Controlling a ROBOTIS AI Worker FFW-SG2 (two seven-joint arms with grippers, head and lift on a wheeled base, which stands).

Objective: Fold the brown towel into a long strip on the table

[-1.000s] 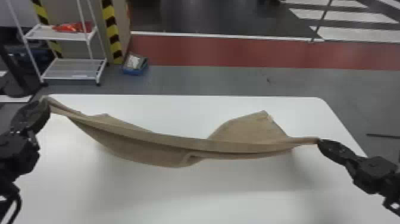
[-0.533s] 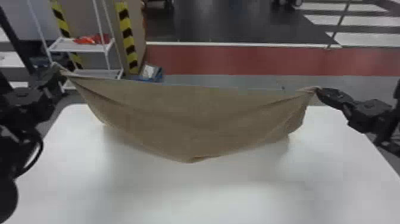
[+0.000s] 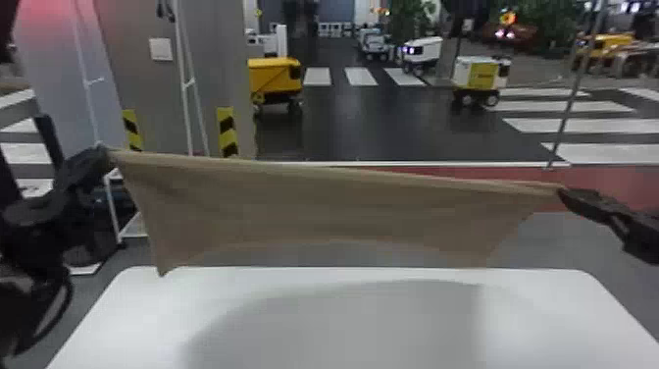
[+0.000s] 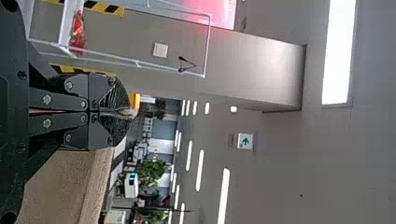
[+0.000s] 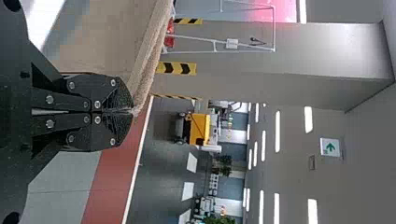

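One brown towel (image 3: pixel 333 211) is stretched between two black end effectors above the far edge of the one white tabletop (image 3: pixel 343 319). The left end effector (image 3: pixel 104 153), between nine and ten o'clock in the head view, has its two flat fingers closed on one upper corner. The right end effector (image 3: pixel 563 192), at three o'clock, pinches the other upper corner just as closely. The cloth looks soft and textured, with a thick band along its top edge; it hangs as a broad, slightly sagging panel, one lower corner pointing down at about eight o'clock. The tabletop is smooth, with rounded far corners and a soft grey shadow across it. Two black-and-yellow striped strips (image 3: pixel 227 131) stand around ten o'clock. One sign (image 4: pixel 245 141) in the left wrist view bears a green arrow.
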